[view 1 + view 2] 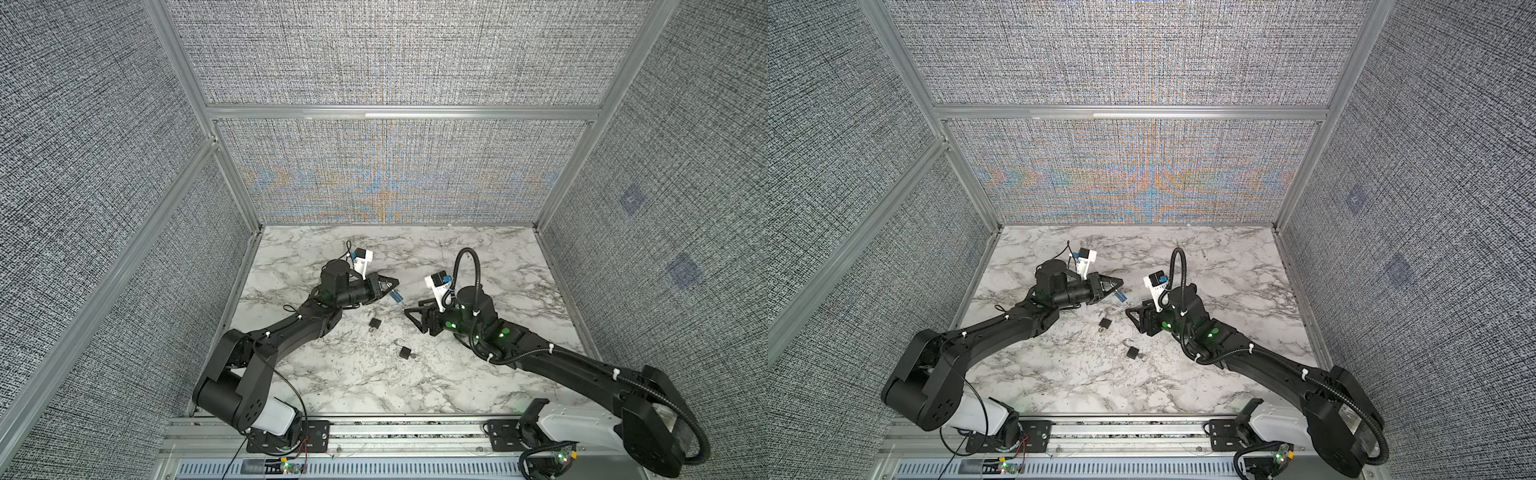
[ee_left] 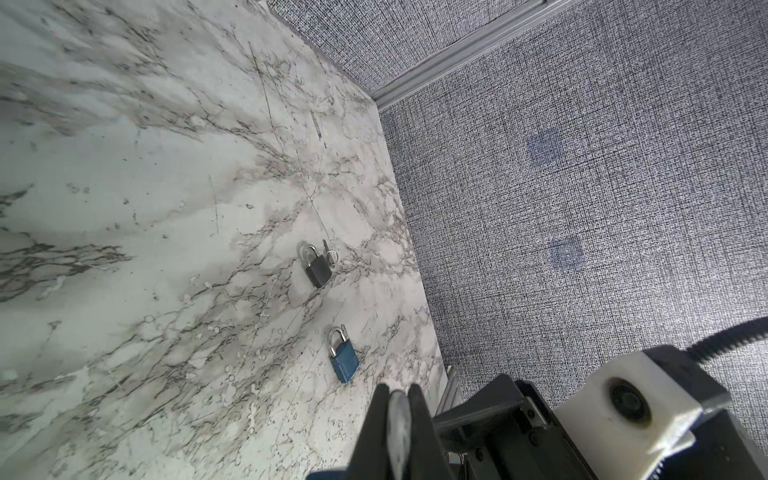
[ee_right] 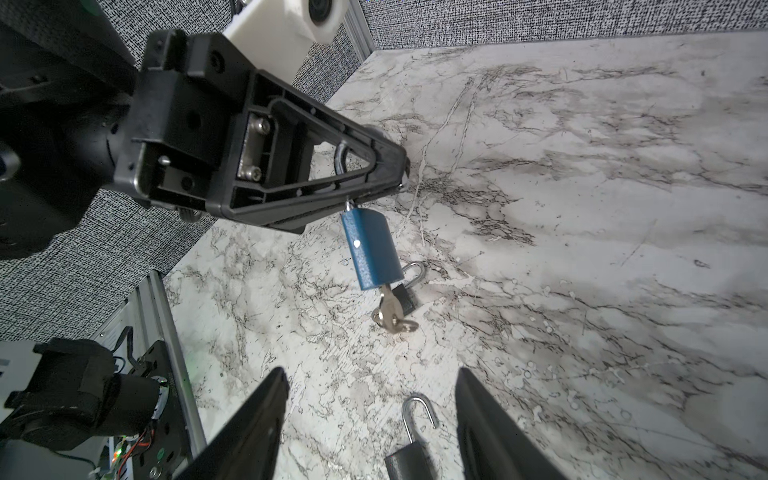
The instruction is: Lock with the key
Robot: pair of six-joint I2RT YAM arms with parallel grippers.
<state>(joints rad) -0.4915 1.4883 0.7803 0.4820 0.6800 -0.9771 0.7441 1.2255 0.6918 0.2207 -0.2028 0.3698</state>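
Blue padlock (image 3: 371, 249) held aloft by shackle in clenched left gripper (image 3: 397, 166), key (image 3: 390, 312) seated in keyhole; right gripper (image 3: 371, 370) spread, empty, near key; turn judged outstanding, approx. midway.

My left gripper (image 1: 394, 284) is pinched shut, tips aimed toward my right gripper (image 1: 415, 307), whose jaws stand apart just opposite.

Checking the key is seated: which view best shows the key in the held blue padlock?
Right wrist: the key sticks from the blue padlock, large and sharp. In both top views it is a speck; the left wrist view hides it.
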